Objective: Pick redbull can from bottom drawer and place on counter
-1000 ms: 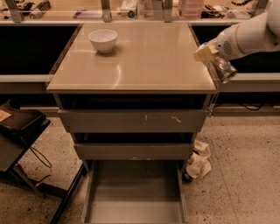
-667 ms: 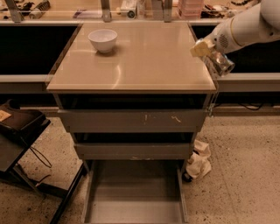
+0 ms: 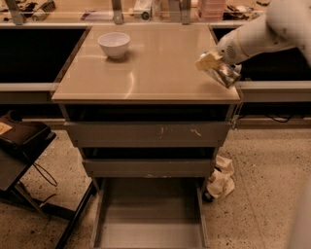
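Note:
The beige counter (image 3: 146,63) tops the grey drawer cabinet. The bottom drawer (image 3: 148,221) stands pulled open at the base, its flat floor bare. My gripper (image 3: 216,67) is at the end of the white arm, over the counter's right edge. It is shut on the redbull can (image 3: 224,74), a shiny silver can held tilted just above the counter surface near the right front corner.
A white bowl (image 3: 114,44) sits at the counter's back left. Two shut grey drawers (image 3: 146,133) are above the open one. A crumpled rag (image 3: 221,180) lies on the floor at the right. A dark stand (image 3: 19,146) is at the left. A cluttered shelf (image 3: 146,7) runs behind.
My gripper with the can has moved left and a little down, from beyond the counter's right edge to over its right side.

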`<state>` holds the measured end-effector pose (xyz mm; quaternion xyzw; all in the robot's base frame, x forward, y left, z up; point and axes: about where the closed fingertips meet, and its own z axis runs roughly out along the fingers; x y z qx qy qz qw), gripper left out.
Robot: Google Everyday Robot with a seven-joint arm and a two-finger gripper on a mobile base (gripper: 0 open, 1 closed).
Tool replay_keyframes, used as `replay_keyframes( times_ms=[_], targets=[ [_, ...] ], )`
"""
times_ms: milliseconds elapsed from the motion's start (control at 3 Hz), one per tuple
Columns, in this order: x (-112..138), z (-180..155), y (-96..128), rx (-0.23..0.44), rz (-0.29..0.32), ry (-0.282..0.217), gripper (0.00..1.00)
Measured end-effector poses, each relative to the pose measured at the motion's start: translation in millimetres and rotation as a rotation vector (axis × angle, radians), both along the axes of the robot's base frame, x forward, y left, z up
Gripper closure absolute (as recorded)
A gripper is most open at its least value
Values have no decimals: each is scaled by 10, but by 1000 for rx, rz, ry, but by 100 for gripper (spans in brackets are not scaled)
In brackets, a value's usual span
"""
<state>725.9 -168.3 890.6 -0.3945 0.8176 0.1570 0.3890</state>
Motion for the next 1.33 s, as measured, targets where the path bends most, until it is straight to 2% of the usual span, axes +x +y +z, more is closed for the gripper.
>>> replay_keyframes(
  times_ms=[333, 667, 1000, 1333],
  targets=[
    [323, -585, 688, 19, 167, 151, 100],
    [368, -686, 897, 15, 222, 197, 100],
    [369, -686, 898, 15, 223, 197, 81],
    [369, -686, 898, 15, 223, 197, 58]
  ],
)
